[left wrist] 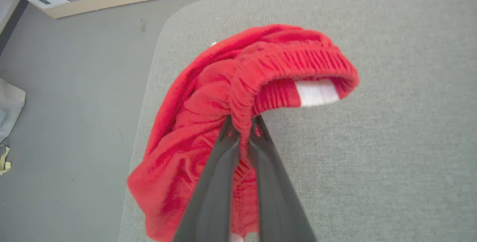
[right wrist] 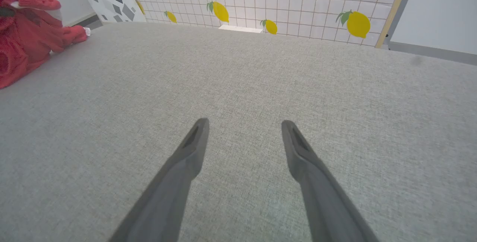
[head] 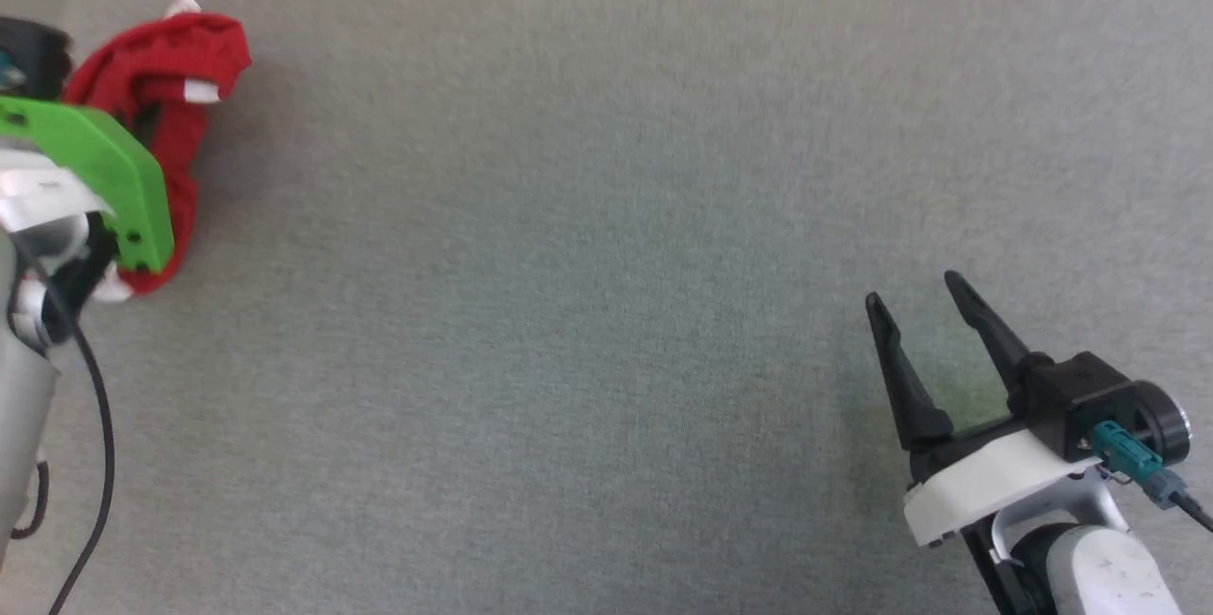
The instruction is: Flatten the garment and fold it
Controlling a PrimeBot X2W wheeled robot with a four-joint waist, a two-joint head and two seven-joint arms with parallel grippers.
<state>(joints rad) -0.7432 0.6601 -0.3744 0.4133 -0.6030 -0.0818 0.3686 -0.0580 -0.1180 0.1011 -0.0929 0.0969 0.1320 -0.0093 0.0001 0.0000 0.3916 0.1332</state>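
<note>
Shorts of bright red soft fabric with white trim (left wrist: 193,96) bunch around the left pincer (left wrist: 242,124), which nips their gathered waistband, probably to lift and spread them. Well apart over the grey fabric-covered bench (head: 606,312), the right pincer (right wrist: 245,123) hovers wide, empty.

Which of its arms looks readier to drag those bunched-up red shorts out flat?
Probably the left. The left gripper is closed on the waistband of the red shorts, which lie crumpled near the edge of the grey surface. The right gripper is open and far off, over a bare stretch.
</note>
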